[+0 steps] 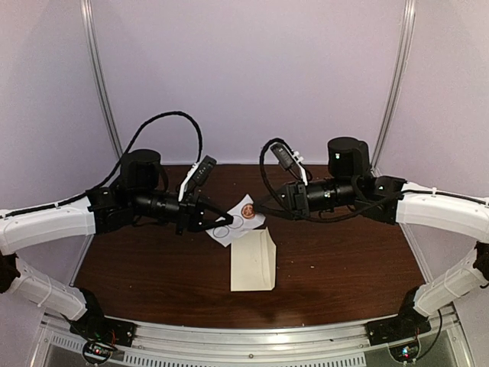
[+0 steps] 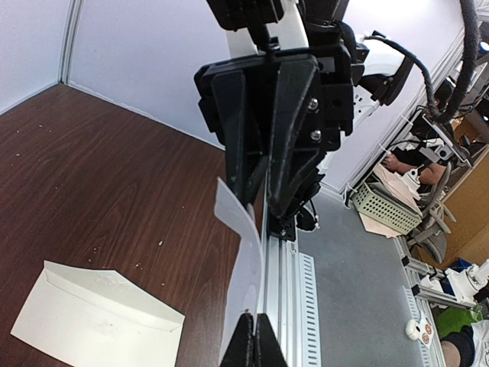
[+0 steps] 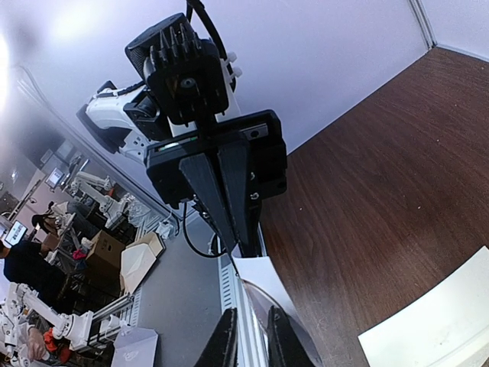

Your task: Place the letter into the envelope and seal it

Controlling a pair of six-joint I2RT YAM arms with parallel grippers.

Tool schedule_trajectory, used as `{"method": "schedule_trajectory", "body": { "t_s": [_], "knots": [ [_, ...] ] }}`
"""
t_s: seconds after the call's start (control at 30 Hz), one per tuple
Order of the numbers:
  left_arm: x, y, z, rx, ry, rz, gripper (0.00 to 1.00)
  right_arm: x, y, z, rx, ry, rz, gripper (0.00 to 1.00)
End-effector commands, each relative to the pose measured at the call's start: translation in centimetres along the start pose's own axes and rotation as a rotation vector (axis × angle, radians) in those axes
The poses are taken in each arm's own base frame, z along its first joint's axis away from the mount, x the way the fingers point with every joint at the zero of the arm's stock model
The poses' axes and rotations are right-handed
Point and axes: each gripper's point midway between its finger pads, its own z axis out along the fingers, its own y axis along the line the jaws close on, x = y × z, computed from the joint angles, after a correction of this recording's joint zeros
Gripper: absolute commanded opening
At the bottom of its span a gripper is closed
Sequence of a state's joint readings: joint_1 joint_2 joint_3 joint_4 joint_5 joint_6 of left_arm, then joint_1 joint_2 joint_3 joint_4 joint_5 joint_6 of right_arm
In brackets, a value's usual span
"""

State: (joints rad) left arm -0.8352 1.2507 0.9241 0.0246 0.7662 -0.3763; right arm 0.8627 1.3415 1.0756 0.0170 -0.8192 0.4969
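Note:
The cream envelope [image 1: 253, 261] lies flat on the table, its flap open; it also shows in the left wrist view [image 2: 92, 321] and the right wrist view [image 3: 435, 329]. No letter sheet is in view. Both grippers meet above the table behind the envelope. My left gripper [image 1: 217, 222] [image 2: 256, 340] is shut on the edge of a small white sticker card [image 1: 235, 222] [image 2: 243, 260] and holds it in the air. My right gripper [image 1: 258, 207] [image 3: 250, 340] is at the card's other end [image 3: 267, 279], jaws a little apart. A red round sticker [image 1: 247, 208] sits by its tip.
The dark wooden table [image 1: 153, 283] has a metal rail [image 1: 252, 332] along its near edge. White walls and curved poles close the back and sides. Both arm bases stand at the near corners.

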Motion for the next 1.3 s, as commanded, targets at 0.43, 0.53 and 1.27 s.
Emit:
{"method": "schedule_trajectory", "body": {
  "t_s": [0.43,0.53,1.27],
  "knots": [
    [-0.6,-0.6,0.0,0.018,-0.016,0.02,0.0,-0.6,1.0,0.3,-0.043,-0.008,-0.03,0.03],
    [-0.6,-0.3,0.0,0.002,-0.018,0.012,0.0,-0.6,1.1,0.3,-0.048,-0.007,-0.033,0.0],
    [0.7,3.4,0.6,-0.159,0.025,-0.121,0.0,-0.5,1.2,0.3,-0.056,-0.005,-0.041,0.0]
  ]
}}
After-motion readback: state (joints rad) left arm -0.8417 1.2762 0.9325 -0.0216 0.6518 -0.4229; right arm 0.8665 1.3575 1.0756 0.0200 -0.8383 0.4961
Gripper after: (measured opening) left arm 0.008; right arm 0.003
